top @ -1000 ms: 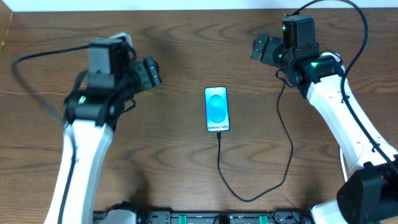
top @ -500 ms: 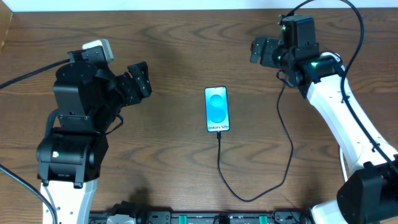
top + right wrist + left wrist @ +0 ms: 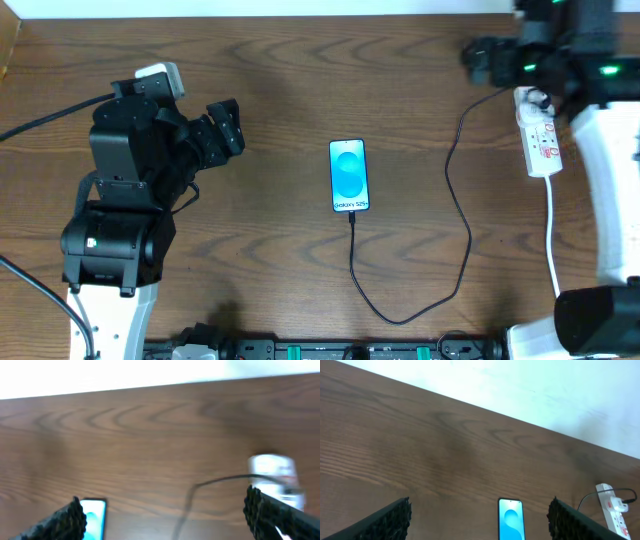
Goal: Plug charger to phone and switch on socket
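The phone (image 3: 348, 176) lies flat at the table's middle, its light blue screen lit. The charger, a thin black cable (image 3: 466, 232), meets the phone's bottom edge with its plug tip, loops toward the front and runs back up to the socket (image 3: 540, 140), a white strip with red markings at the far right. My left gripper (image 3: 224, 128) is open and empty, left of the phone. My right gripper (image 3: 478, 60) is open and empty, left of the socket's far end. The left wrist view shows the phone (image 3: 511, 519) and the socket (image 3: 612, 512). The blurred right wrist view shows the phone (image 3: 95, 517), the cable (image 3: 200, 487) and the socket (image 3: 272, 472).
The socket's thicker white cord (image 3: 551, 250) runs from it toward the front edge on the right. The table's far edge meets a white wall (image 3: 520, 385). The wooden table top (image 3: 270, 250) lies bare between the arms except for the phone and cable.
My right arm has swung right and toward the back, uncovering the socket. My left arm rose a little earlier and has since held still. Phone and cable have not moved.
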Robot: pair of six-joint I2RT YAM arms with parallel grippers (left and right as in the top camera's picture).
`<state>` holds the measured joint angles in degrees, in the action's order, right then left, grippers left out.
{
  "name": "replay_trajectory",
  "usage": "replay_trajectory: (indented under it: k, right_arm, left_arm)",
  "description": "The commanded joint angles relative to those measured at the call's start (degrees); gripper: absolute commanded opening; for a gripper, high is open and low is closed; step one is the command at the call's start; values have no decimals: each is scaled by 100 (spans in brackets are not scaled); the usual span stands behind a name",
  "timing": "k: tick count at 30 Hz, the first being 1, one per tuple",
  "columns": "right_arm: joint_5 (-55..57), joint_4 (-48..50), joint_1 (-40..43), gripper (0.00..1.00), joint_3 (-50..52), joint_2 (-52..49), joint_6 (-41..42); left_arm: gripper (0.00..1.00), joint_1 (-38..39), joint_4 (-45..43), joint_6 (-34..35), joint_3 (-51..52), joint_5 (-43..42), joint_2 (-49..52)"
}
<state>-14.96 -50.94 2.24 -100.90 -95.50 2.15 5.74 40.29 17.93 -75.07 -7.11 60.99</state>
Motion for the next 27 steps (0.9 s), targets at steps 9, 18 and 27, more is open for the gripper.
replay_trajectory:
  k: [9, 18, 27]
  right_arm:
    - [-1263, -138, 1987, 99, -450, -232, -1650]
    - [-1248, -79, 2341, 99, -435, -1460, -1628]
    - [-1545, -127, 2280, 99, -435, -2653, -1596]
  left_arm:
    - [87, -4, 2, -74, -44, 74, 9]
    - [87, -4, 2, -74, -44, 74, 9]
    - [87, -4, 2, -74, -44, 74, 9]
